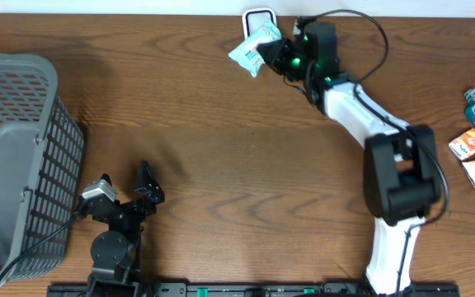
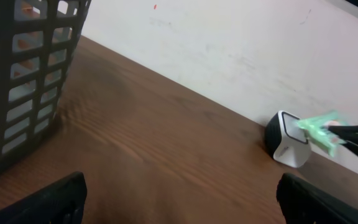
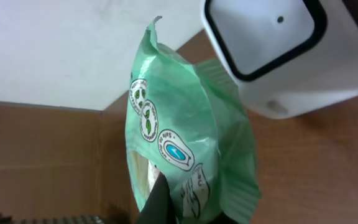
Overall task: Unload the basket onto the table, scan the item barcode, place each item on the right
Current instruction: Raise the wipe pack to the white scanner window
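We clamp right fingers (image 3: 159, 202) on packet (image 3: 179, 143) | scanner (image 3: 272, 56) just beyond them | left fingers (image 2: 55, 199) apart | risk: barcode may face away, no read

The overhead camera looks straight down on the whole surface (image 1: 221, 165) from well above. The left wrist camera sits low over the wood and faces the back wall (image 2: 229, 37), with the basket (image 2: 17, 74) close at its left. The right wrist camera sits very near the green packet (image 3: 179, 155) and scanner (image 3: 260, 31), which both other views show small and far off.
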Robot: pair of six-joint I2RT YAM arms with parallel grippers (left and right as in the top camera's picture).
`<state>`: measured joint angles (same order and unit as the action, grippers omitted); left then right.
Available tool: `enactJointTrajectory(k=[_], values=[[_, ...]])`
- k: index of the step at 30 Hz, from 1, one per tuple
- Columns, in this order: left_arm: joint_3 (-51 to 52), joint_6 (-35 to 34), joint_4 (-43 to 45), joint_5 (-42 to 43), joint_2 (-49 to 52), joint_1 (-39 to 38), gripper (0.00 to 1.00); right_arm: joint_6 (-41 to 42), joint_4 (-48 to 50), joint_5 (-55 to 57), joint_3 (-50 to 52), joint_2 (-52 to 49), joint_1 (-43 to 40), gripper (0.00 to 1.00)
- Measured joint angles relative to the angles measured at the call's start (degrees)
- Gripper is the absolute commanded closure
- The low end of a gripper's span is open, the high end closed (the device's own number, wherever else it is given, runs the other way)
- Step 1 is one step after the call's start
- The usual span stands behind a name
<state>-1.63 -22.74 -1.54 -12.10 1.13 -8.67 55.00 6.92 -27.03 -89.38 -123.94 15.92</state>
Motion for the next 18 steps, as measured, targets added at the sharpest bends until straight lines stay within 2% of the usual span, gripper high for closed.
enactJointTrajectory(k=[4,9,18], values=[[0.00,-0.02,0.00,0.00,0.00,0.00,0.02,0.07,-6.03,-0.50,-10.60,-6.23,-0.11,0.99],[0.00,0.00,0.00,0.00,0.00,0.00,0.02,0.07,-7.26,-1.86,-19.67,-11.69,-0.22,0.99],[-0.02,-0.02,0.00,0.00,0.00,0.00,0.02,-0.59,-13.60,-1.57,-22.27,-16.09,-0.22,0.99]])
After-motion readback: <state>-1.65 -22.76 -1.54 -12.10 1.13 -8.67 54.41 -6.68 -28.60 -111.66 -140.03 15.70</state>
